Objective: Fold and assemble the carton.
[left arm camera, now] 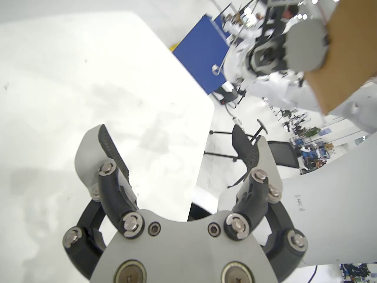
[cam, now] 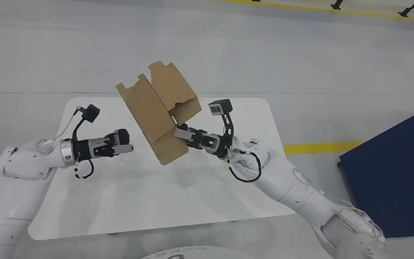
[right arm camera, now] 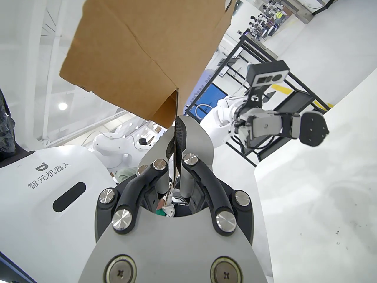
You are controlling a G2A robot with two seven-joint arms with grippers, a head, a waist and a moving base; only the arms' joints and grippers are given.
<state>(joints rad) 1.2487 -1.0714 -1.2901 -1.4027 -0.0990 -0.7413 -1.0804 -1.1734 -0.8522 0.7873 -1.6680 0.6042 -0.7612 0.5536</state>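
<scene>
White bench [cam: 162,207] beneath both arms. Above it, left gripper [left arm camera: 176,145] spread wide, holding nothing, just left of carton [cam: 158,107]. Opposite, right gripper [right arm camera: 176,128] pinches carton's near lower edge. Carton held clear of bench, tilted, partly opened, flaps at far end.

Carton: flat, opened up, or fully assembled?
Partly opened, not assembled: the carton hangs tilted above the table, panels angled apart at a crease, end flaps unfolded, one edge pinched in the right pincer.
</scene>
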